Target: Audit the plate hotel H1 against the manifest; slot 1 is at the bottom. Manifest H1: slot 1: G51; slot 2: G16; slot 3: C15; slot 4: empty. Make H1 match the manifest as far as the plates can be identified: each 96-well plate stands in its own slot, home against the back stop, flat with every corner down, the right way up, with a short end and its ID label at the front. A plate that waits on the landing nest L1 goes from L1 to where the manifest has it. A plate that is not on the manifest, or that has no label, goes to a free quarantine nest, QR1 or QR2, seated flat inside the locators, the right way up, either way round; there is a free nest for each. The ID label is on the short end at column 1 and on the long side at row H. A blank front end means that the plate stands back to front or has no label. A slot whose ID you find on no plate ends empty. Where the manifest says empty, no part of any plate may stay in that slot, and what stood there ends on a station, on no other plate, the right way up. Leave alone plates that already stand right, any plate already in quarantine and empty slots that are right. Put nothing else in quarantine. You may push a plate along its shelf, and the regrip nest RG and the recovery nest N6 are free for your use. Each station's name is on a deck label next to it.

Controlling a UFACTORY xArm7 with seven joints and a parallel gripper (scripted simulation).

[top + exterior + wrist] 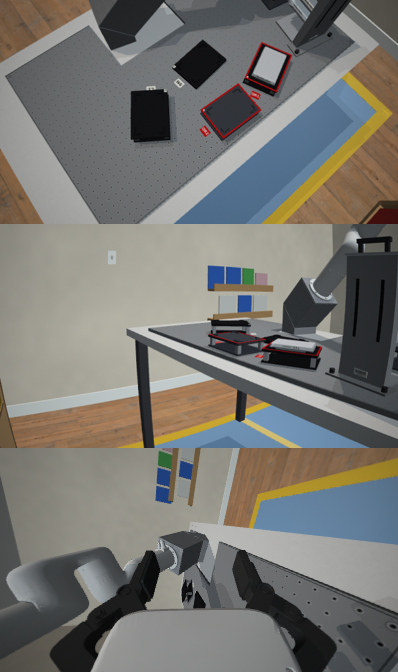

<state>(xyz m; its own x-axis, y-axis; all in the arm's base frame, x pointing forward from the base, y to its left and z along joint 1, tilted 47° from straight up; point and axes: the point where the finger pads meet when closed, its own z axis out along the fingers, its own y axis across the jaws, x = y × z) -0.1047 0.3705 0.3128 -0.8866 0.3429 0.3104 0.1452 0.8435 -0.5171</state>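
Wrist view shows my gripper (196, 559) spread wide, fingers apart with nothing between them, raised over the desk's edge and looking back at my own arm base (182, 549). From the top, a white plate (269, 66) sits inside the red-framed QR1 nest (288, 65) near the desk's far right corner, beside the plate hotel H1 (370, 317). QR2 nest (231, 111) lies just beside it toward the right edge, with N6 nest (199, 63) farther in. A black nest (150, 114) sits mid-desk.
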